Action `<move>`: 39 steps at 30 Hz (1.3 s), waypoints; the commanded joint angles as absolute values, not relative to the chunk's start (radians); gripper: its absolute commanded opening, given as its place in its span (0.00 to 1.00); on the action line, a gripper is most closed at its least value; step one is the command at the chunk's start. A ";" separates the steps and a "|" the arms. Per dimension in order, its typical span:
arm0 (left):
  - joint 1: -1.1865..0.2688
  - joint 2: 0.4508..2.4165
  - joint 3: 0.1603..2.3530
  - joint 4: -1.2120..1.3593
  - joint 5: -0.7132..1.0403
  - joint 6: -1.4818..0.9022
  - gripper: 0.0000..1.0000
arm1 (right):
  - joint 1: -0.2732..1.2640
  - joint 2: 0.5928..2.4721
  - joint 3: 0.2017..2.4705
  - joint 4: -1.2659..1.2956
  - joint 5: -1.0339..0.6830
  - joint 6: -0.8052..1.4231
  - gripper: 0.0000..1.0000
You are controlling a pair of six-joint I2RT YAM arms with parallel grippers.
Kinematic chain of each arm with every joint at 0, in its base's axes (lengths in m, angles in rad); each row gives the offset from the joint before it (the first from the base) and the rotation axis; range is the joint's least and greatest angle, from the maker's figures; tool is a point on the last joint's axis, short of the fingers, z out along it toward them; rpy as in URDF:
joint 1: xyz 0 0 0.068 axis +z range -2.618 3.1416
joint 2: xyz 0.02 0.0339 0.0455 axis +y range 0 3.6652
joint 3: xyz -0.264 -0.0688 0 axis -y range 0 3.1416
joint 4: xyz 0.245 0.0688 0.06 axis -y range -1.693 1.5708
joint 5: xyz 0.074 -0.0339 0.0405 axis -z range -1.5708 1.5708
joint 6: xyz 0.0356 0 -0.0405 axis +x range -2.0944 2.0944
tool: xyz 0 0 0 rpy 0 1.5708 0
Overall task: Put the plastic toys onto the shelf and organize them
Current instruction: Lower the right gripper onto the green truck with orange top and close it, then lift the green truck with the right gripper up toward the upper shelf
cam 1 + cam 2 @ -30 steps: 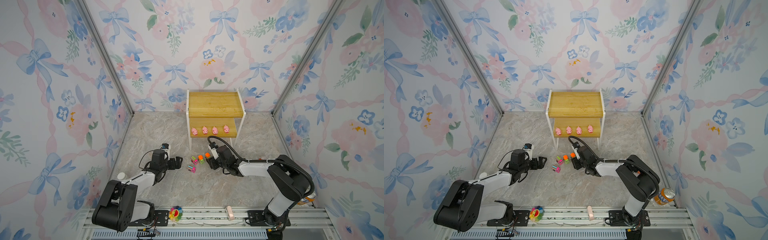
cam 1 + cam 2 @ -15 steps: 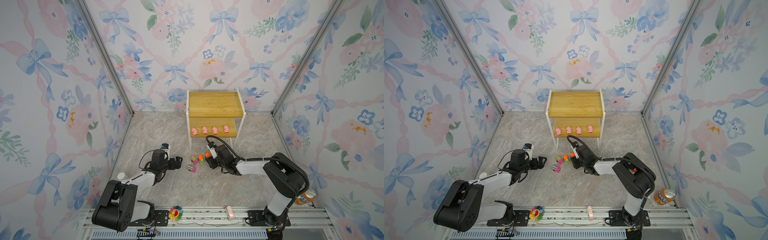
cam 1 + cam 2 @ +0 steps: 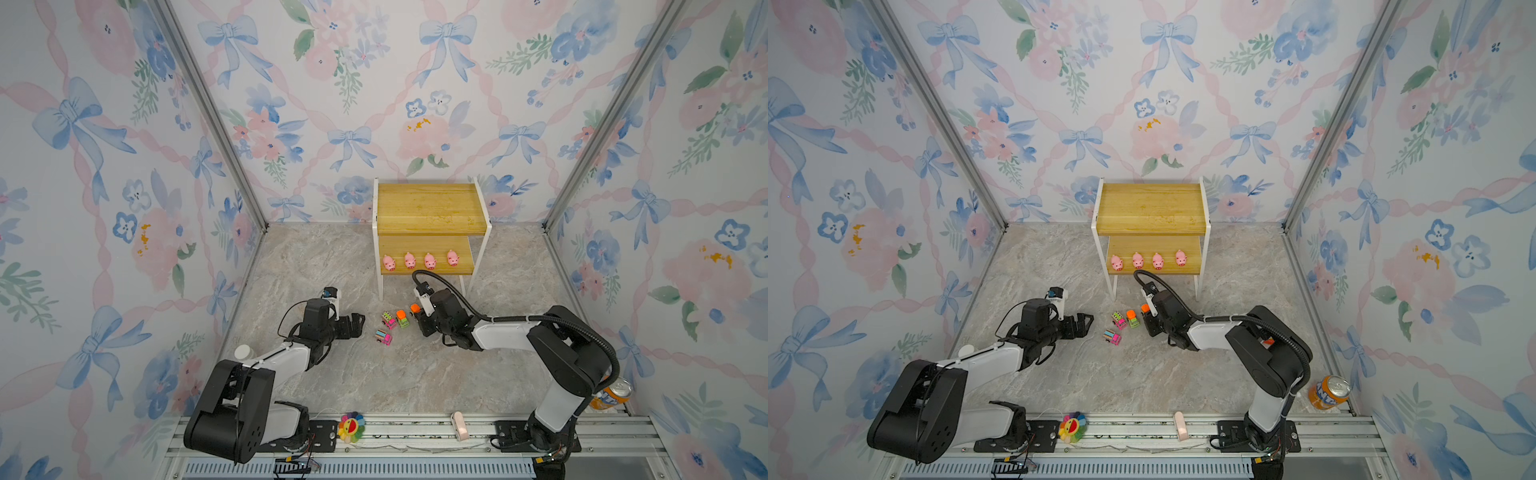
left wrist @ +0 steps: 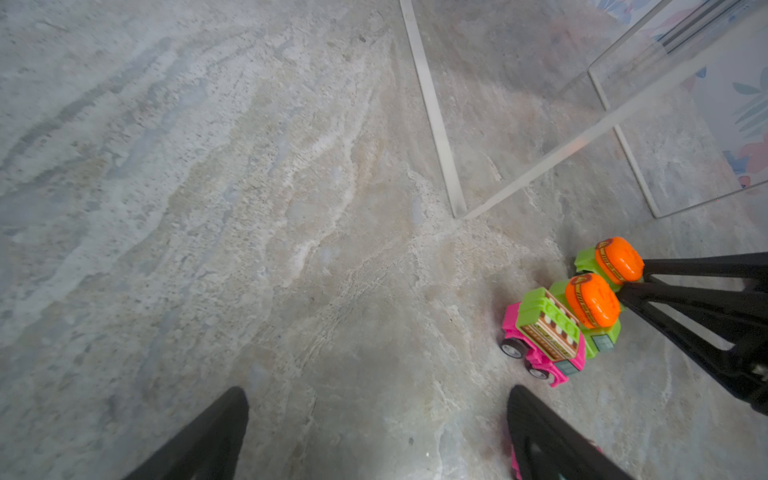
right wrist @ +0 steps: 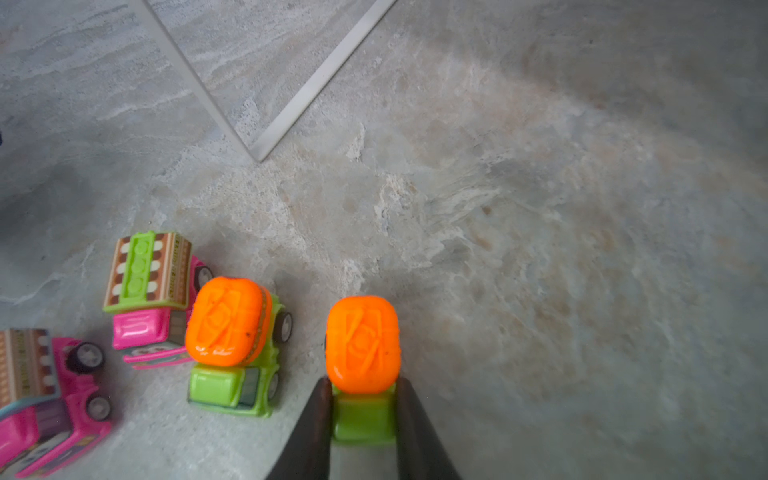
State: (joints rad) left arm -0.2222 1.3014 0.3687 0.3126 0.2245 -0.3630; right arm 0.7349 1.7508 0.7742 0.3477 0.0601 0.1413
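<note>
**One arm gripping, one empty**

The left gripper (image 3: 359,323) hangs wide open beside two pink trucks (image 3: 383,336) and a loose green truck (image 3: 402,319) on the floor. The right gripper (image 5: 363,411) pinches the other green truck (image 5: 362,345). Behind them, four pigs (image 3: 409,260) line the lower board of the shelf (image 3: 430,208).

Pigs (image 3: 430,262) on shelf (image 3: 430,208), trucks (image 3: 402,319) before it

We're seeing pink pigs (image 3: 409,260) and the shelf (image 3: 430,208) — yellowish boards, white frame. Each green truck (image 5: 361,345) is wearing an orange top; each pink truck (image 5: 141,332) is carrying a multicoloured striped top. The floor (image 3: 374,374) is showing grey-beige marbling, the walls (image 3: 124,166) blue bows and pink flowers.
</note>
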 commanded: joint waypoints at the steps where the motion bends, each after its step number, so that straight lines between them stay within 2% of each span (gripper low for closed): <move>1: -0.226 1.305 0.362 0.317 0.221 -0.356 0.98 | 0.748 1.700 0.753 0.334 0.071 0.149 0.23; 10: -0.226 1.317 0.365 0.318 0.225 -0.354 0.98 | 0.798 1.516 0.813 0.092 0.057 0.125 0.21; 17: -0.226 1.317 0.367 0.318 0.230 -0.351 0.98 | 0.825 1.294 1.052 -0.297 0.043 0.125 0.22; 21: -0.228 1.322 0.370 0.319 0.234 -0.350 0.98 | 0.795 1.234 1.244 -0.451 0.064 0.136 0.23; 31: -0.228 1.322 0.370 0.318 0.241 -0.348 0.98 | 0.586 1.347 1.795 -0.687 0.090 0.213 0.23; 39: -0.228 1.317 0.366 0.319 0.235 -0.348 0.98 | 0.492 1.539 2.054 -0.782 0.173 0.271 0.20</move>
